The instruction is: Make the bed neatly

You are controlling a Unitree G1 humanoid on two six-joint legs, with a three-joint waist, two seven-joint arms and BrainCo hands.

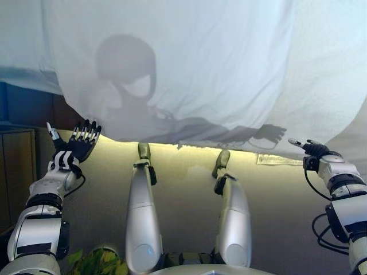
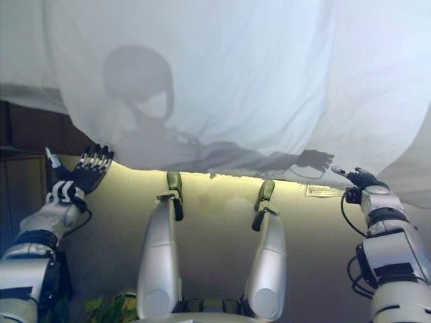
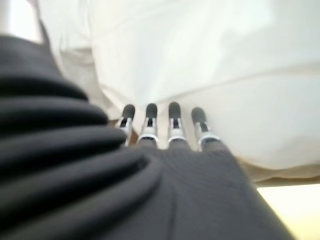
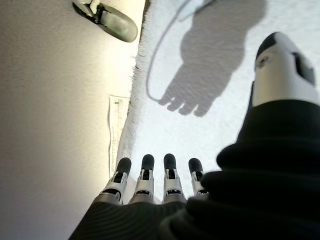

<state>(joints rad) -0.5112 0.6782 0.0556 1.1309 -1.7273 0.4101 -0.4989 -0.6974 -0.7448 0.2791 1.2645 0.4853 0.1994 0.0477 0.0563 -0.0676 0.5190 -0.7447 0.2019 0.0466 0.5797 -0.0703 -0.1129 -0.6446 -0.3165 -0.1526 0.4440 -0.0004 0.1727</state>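
1. Pale cream flooring (image 1: 189, 189) lies below the bed, with a strip of yellowish light along the foot of the hanging cloth and a dark wood panel (image 1: 17, 166) at the far left.
2. Left robot hand (image 1: 82, 142) is raised at the lower left edge of the white sheet (image 1: 200, 69), palm up, fingers (image 3: 150, 120) straight and side by side. Their dark tips sit at or just under the cloth's hem; the wrist view shows them against the white fabric, nothing curled round it.
3. Right robot hand (image 2: 359, 179) is held out at the lower right edge of the same sheet, fingers (image 4: 146, 175) straight in a row with the thumb apart. The tips reach the frayed hem without pinching it.
4. White sheet hangs down over the side of the bed and fills the upper part of both head views, its lower edge running between the two hands, sagging lower at the right.
5. Small white label (image 4: 116, 125) lies on the floor just beside the hem, near the right hand.
6. Green leaves (image 1: 97, 263) show at the lower left.
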